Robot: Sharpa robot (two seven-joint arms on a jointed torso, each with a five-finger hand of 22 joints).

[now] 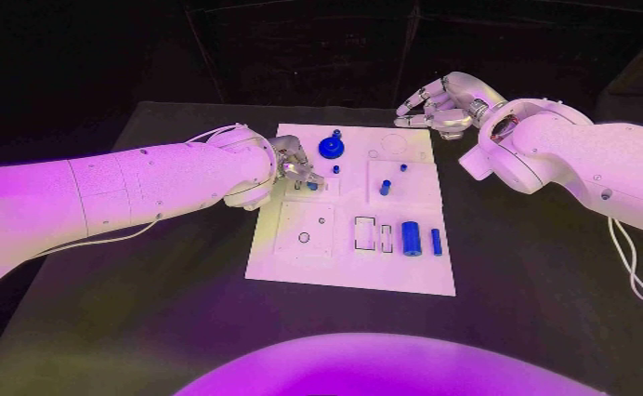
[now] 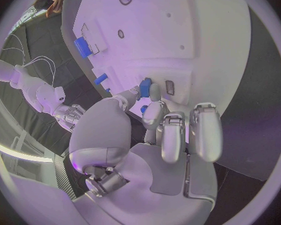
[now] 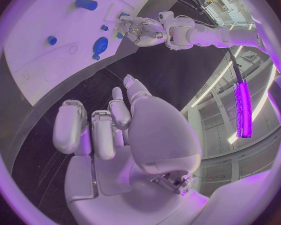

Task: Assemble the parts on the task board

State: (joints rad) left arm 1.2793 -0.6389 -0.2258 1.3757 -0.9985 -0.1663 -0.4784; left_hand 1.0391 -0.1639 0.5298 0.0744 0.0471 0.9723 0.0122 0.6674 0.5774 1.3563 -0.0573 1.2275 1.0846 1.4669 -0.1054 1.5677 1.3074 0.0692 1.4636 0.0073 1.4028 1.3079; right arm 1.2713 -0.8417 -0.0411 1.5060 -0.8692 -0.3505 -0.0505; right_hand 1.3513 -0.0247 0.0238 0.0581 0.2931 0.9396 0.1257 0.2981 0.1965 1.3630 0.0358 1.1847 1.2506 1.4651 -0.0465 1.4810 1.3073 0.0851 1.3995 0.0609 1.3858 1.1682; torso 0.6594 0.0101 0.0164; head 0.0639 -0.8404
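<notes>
**Left hand pinching small blue part at board's left edge; right hand idle off the far right corner**

Left hand (image 2: 154,135) first, since it sits closest in its wrist view: fingers (image 2: 153,97) are pinching a small blue block-shaped part (image 2: 145,88) between thumb and one finger, the other fingers curled alongside. You can see the same in the head view: left hand (image 1: 288,165) sits over the left edge of the flat white rectangular task board (image 1: 302,270), fingertips on a small blue piece (image 1: 312,185) near the board's left-middle zone.

Parts on the board, head view:
- round blue knob-like part (image 1: 333,146) near the far edge, just beyond the left hand
- small blue peg (image 1: 336,169) just below that knob
- short blue peg (image 1: 385,188) and a tiny blue dot-like part (image 1: 403,167), centre-right
- blue cylinder (image 1: 413,239) lying beside a narrow blue bar (image 1: 437,241), near right side, next to two rectangular outlined slots

Right hand (image 1: 439,108) is over the black counter (image 1: 536,275), just past the board's far right corner, not touching the board. In its wrist view the right hand (image 3: 115,130) holds nothing; fingers (image 3: 70,126) are loosely curled, side by side, with small gaps. Treat it as empty. Whether it's fully closed, you can't tell cleanly from these angles.

The right wrist view also gives you the left hand (image 3: 140,31) at the board edge, with the round blue knob (image 3: 100,44) near it.
</notes>
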